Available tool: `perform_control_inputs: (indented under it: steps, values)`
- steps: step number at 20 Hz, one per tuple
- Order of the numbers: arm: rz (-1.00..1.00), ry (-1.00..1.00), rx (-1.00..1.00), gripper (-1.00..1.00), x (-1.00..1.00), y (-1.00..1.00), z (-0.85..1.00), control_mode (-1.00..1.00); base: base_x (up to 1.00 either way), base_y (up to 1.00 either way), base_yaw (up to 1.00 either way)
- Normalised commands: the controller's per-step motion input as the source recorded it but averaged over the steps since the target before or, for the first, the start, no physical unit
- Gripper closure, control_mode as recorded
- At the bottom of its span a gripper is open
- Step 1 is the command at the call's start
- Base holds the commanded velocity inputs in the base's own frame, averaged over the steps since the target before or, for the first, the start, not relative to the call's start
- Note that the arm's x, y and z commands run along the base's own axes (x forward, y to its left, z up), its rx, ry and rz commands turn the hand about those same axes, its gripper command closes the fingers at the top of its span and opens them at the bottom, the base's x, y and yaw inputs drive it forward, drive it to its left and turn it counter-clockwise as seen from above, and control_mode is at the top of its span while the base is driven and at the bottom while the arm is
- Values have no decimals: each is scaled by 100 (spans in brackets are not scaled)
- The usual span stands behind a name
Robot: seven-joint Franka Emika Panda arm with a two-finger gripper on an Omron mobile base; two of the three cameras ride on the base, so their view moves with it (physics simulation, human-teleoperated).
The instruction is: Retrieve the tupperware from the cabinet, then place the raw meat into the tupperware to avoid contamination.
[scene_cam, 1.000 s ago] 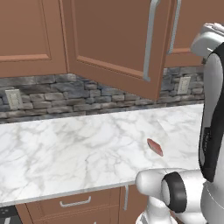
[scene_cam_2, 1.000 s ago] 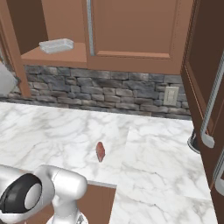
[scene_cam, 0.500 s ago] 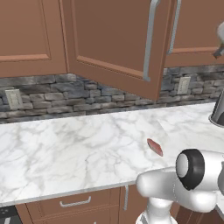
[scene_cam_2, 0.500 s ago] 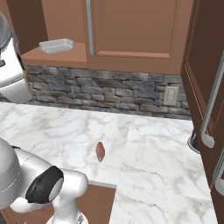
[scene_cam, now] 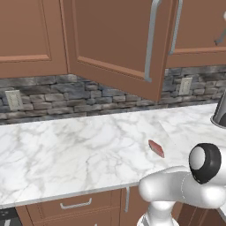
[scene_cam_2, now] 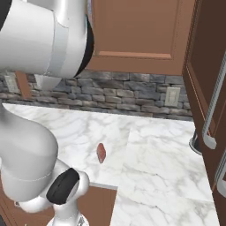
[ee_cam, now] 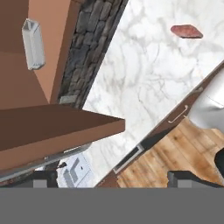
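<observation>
The tupperware, a small whitish-clear box, sits on the shelf inside the open cabinet in the hand view. My gripper looks at it from a distance, its dark fingertips wide apart, open, with nothing between them. The raw meat lies flat on the marble counter near the front edge; it is also the raw meat and raw meat. One cabinet door hangs open over the counter. My white arm covers the upper left of the right base view.
Closed cabinet doors with long silver handles stand at the right. A grey stone backsplash with outlets runs behind the counter. Drawers sit under the counter edge. A dark round object stands at the counter's right.
The arm has swung up and across, now covering the cabinet shelf in the right base view. The meat and doors have not moved. The gripper stays open.
</observation>
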Motion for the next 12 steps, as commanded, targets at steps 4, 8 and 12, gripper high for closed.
perform_control_inputs:
  steps: [4, 8, 12]
  values:
    - [1, 11, 22, -100, 29, 11, -13, -100, 0, 0, 0]
    - [0, 0, 4, -100, 15, 14, -7, -100, 0, 0, 0]
    - [-1, -1, 0, -100, 25, 11, -8, -100, 0, 0, 0]
